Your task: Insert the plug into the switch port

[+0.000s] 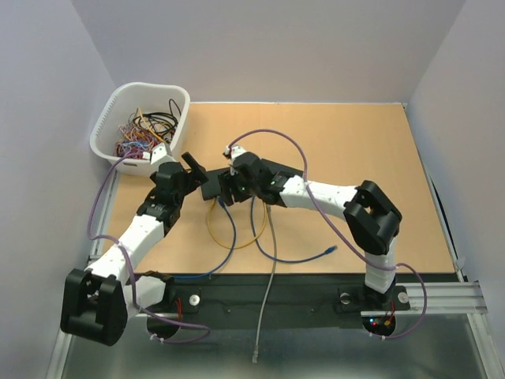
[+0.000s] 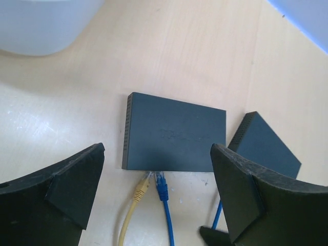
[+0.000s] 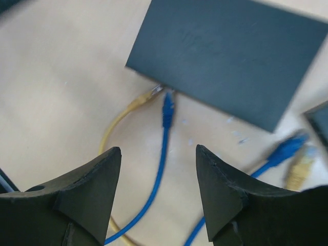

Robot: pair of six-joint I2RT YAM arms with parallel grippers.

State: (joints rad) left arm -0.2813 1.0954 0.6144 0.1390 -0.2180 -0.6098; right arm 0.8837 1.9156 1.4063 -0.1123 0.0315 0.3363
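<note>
Blue plug, at the switch, lies ahead of right end effector.

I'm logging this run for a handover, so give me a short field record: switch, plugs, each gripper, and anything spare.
switch: dark box, flat on table
yellow plug: at switch's near edge, seating unclear
blue plug: beside yellow plug, same edge
left gripper: open, empty
right gripper: open, empty
second box: right of switch, angled to it
basket: far left, holds cables
</note>
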